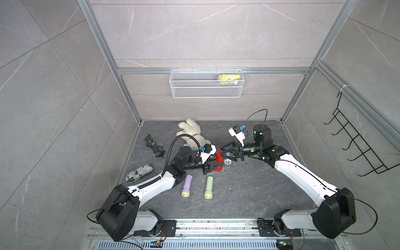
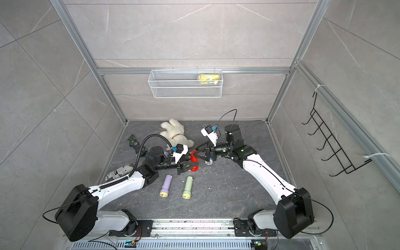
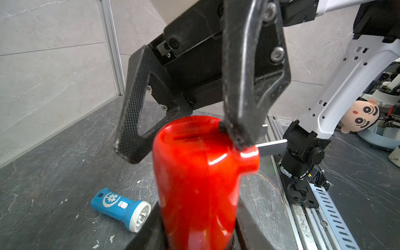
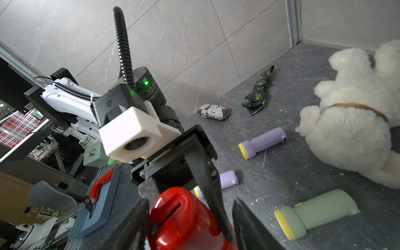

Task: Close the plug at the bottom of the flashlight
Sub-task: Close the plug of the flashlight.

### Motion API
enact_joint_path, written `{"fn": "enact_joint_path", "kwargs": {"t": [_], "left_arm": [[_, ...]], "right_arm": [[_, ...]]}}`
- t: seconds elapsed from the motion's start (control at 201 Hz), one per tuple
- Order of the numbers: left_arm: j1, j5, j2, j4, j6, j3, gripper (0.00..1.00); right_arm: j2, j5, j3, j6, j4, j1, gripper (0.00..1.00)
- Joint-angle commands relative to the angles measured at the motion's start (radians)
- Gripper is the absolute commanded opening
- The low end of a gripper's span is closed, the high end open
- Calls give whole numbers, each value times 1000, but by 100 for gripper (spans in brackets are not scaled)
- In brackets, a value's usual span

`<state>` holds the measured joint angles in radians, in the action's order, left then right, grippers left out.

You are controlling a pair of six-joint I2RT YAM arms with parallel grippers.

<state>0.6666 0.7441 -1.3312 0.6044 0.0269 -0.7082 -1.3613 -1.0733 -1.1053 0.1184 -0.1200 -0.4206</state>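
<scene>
Bright, even light; glare on blurred red flashlight [image 3: 199,173].

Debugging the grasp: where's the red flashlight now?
The red flashlight is mid-table in both top views, clamped in the left gripper, its plug end inside the open right gripper.

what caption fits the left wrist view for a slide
Left gripper grips a red flashlight; the right gripper, jaws open, brackets its bottom end; blue flashlight lies nearby.

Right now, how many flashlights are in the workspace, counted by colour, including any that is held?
Red plastic flashlight, held: 1
Blue plastic flashlight with a white head: 1
Lilac plastic flashlights with yellow heads, one partly hidden: 2
Pale green plastic flashlight with a yellow head: 1
Total: 5
</scene>
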Motion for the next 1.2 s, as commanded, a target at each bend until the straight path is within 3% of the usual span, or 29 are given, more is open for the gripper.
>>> {"fn": "enact_joint_path", "kwargs": {"t": [0.0, 0.244, 0.493, 0.896, 1.195], "left_arm": [[-8, 64, 27, 120, -25, -17, 0], [-8, 83, 46, 144, -37, -31, 0], [-1, 115, 78, 59, 22, -71, 0], [21, 140, 120, -21, 112, -113, 0], [22, 128, 177, -57, 188, -148, 0]], "right_arm": [[11, -20, 18, 22, 40, -4, 59], [0, -33, 33, 41, 62, -4, 50], [-30, -43, 43, 46, 71, -6, 41], [-101, -7, -6, -70, -108, -47, 38], [-107, -10, 94, 38, 72, -72, 28]]}}
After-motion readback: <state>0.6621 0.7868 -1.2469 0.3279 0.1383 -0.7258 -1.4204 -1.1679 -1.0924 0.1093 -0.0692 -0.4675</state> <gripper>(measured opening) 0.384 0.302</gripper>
